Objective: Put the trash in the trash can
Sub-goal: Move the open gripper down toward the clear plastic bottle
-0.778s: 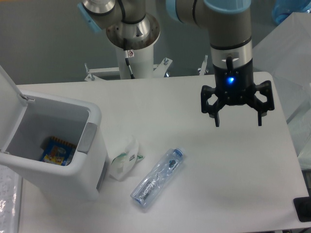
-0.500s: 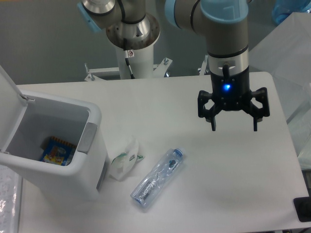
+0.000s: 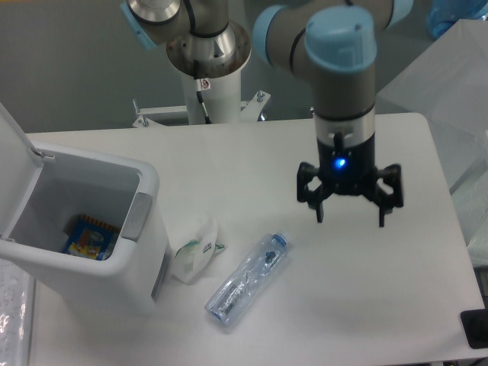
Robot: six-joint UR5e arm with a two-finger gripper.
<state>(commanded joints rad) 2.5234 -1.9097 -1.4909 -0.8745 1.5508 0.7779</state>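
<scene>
A crushed clear plastic bottle (image 3: 247, 279) with a blue cap lies on the white table, pointing up-right. A crumpled white wrapper (image 3: 194, 248) with green print lies just left of it, against the trash can. The trash can (image 3: 84, 229) is a boxy white bin at the left with its lid swung open and a grey latch (image 3: 136, 216) on its rim. My gripper (image 3: 350, 219) hangs open and empty above the table, up and to the right of the bottle's cap, apart from it.
A yellow and blue packet (image 3: 89, 238) lies inside the bin. The arm's white base column (image 3: 210, 84) stands at the table's back edge. A dark object (image 3: 476, 329) sits at the right front corner. Clear plastic sheeting (image 3: 450, 84) hangs at the right.
My gripper has moved left and toward the front, lower, closer to the bottle. It stays open. The bottle, wrapper and bin have not moved.
</scene>
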